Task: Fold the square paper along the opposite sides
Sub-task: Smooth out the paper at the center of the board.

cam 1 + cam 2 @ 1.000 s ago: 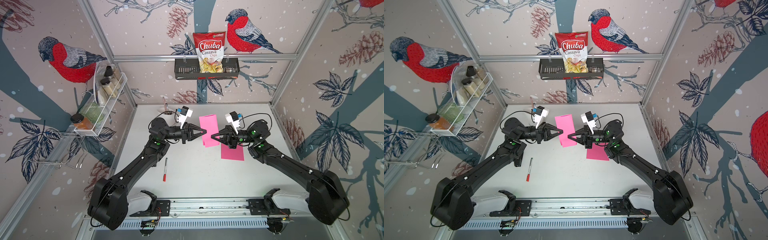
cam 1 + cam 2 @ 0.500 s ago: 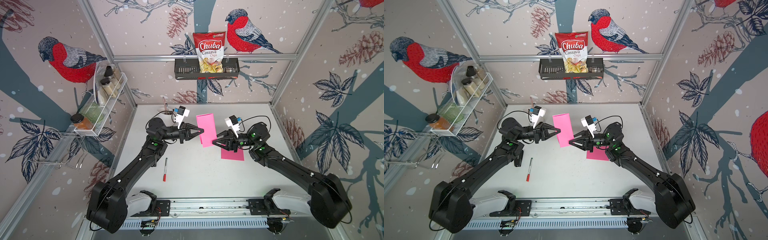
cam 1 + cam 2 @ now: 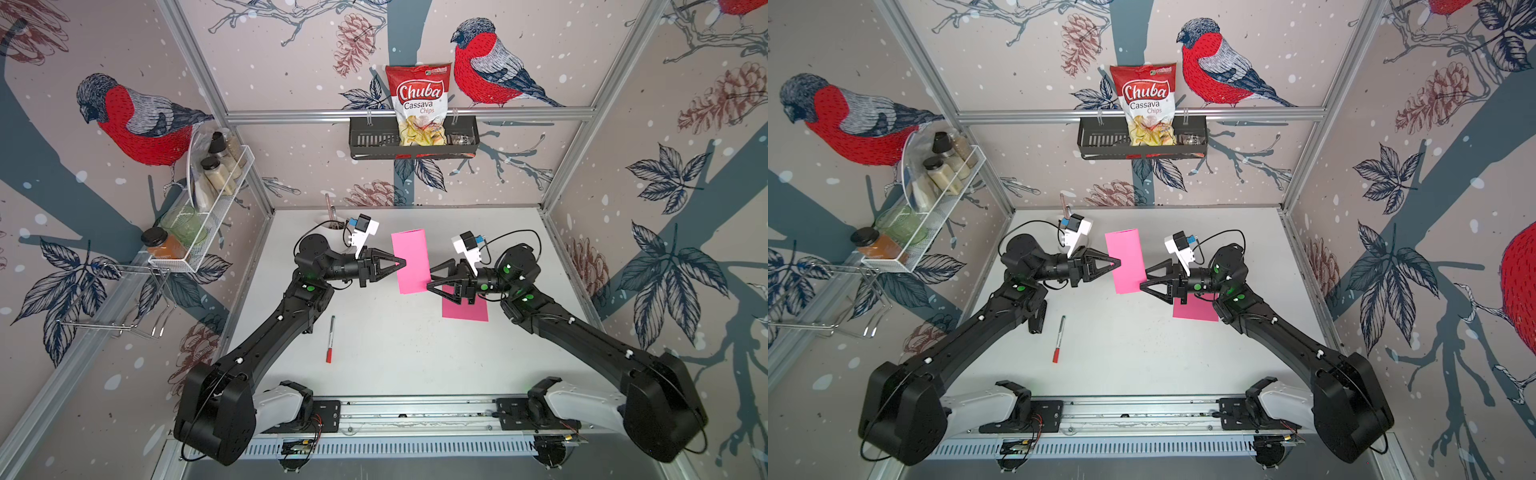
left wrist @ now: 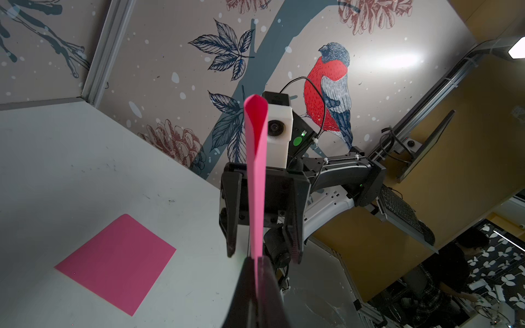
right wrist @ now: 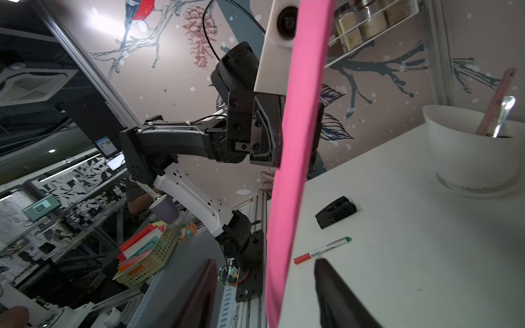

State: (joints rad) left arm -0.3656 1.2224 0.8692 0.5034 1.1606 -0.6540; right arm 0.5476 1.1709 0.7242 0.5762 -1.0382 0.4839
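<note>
Top views first. In both top views the left gripper [image 3: 400, 262] is closed tight on the left edge of the folded pink paper [image 3: 411, 259]. The paper hangs upright in the air above the table [image 3: 395, 365], approx. midway btw. the two arms. The right gripper [image 3: 430, 278] has its jaws wide apart at the paper's lower right corner. From up here I cannot tell if a finger touches it.

A flat pink sheet [image 3: 465, 307] lies on the table below the right gripper, partly covered by it. A marker [image 3: 330, 338] w/ red cap lies near the left arm. On the back wall a chips bag [image 3: 417, 104] stands in a black rack [image 3: 365, 139]. On the left wall is a wire shelf [image 3: 224, 199] w/ jars.

Left wrist view: I see the paper edge-on. Its two layers are pinched together at the left fingers [image 4: 272, 301] and open into a small loop at the far end. Beyond, the right gripper's fingers stand one on each side of the paper, w/ clear gaps.

Right wrist view: the paper is a pink strip passing btw. the right fingers [image 5: 338, 298] and meets neither. The frame cuts off its top, and it hides part of the left gripper. A white bowl [image 5: 468, 159] holds a spoon. I cannot identify the small black part [image 5: 335, 211] near the marker.
</note>
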